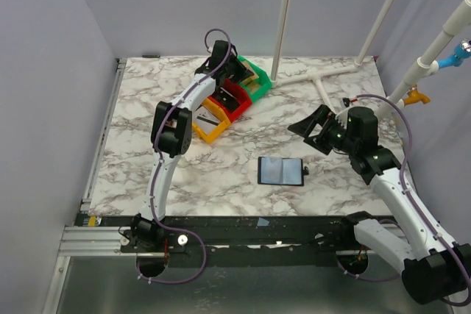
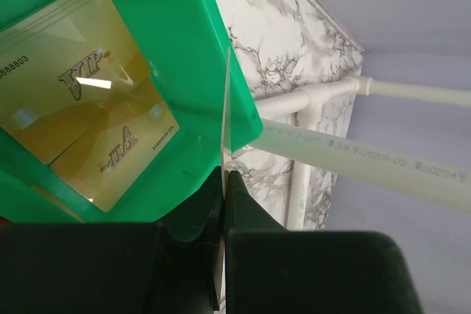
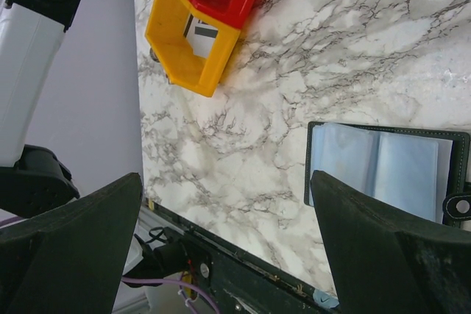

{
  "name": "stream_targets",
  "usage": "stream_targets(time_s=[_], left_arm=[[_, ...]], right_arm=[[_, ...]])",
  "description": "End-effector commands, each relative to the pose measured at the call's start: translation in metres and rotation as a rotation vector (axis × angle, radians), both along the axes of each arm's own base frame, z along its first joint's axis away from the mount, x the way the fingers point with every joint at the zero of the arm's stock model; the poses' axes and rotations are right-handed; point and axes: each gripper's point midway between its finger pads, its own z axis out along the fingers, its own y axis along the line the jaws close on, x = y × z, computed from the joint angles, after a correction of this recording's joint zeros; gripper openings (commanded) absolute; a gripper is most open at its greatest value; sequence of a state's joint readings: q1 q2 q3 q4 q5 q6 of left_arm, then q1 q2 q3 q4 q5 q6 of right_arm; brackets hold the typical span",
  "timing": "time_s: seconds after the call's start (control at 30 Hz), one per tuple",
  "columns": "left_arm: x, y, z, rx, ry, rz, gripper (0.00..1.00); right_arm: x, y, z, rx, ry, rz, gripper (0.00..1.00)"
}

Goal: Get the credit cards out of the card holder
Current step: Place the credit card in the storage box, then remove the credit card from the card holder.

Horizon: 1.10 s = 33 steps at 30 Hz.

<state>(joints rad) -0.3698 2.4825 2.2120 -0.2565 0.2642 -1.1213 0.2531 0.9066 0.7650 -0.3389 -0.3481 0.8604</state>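
Observation:
The card holder (image 1: 280,170) lies open on the marble table, bluish-grey inner faces up, its snap tab on the right; it also shows in the right wrist view (image 3: 383,170). My left gripper (image 1: 235,71) is over the green bin (image 1: 257,82) at the back. In the left wrist view it (image 2: 223,178) is shut on a thin pale card (image 2: 224,108) seen edge-on. Two tan-gold VIP cards (image 2: 81,108) lie inside the green bin (image 2: 191,56). My right gripper (image 1: 313,131) is open and empty above the table, right of and behind the card holder (image 3: 227,178).
A red bin (image 1: 232,101) and a yellow bin (image 1: 210,124) stand in a row with the green one at the back left. White pipes (image 1: 316,75) lie on the table at the back right. The table's front rail runs along the near edge.

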Motion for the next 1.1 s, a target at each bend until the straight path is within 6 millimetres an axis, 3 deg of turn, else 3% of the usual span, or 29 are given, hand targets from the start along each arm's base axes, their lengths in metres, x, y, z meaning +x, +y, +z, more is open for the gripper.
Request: stream_targets(time_s=[0.0, 0.13, 0.3, 0.37, 0.43, 0.57, 1.07], left_arm=[[0.017, 0.008, -0.002, -0.016, -0.006, 0.061, 0.0], [0.019, 0.01, -0.006, -0.018, 0.001, 0.067, 0.02], [0.02, 0.012, -0.007, -0.024, 0.008, 0.065, 0.2], [0.02, 0.014, -0.003, -0.027, 0.001, 0.063, 0.33], [0.021, 0.015, 0.002, -0.027, -0.011, 0.06, 0.55], [0.022, 0.019, 0.022, -0.027, -0.056, 0.058, 0.71], [0.019, 0.03, 0.091, -0.014, -0.201, 0.04, 0.76]], right_arm=[[-0.002, -0.002, 0.013, -0.01, -0.027, 0.005, 1.0], [-0.002, -0.001, 0.016, -0.006, -0.031, 0.01, 1.0], [-0.002, -0.001, 0.016, -0.006, -0.031, 0.014, 1.0], [-0.002, -0.001, 0.016, -0.005, -0.029, 0.014, 1.0], [-0.002, -0.001, 0.016, -0.004, -0.029, 0.015, 1.0], [-0.002, 0.0, 0.014, -0.003, -0.028, 0.016, 1.0], [-0.002, 0.0, 0.009, -0.002, -0.023, 0.016, 1.0]])
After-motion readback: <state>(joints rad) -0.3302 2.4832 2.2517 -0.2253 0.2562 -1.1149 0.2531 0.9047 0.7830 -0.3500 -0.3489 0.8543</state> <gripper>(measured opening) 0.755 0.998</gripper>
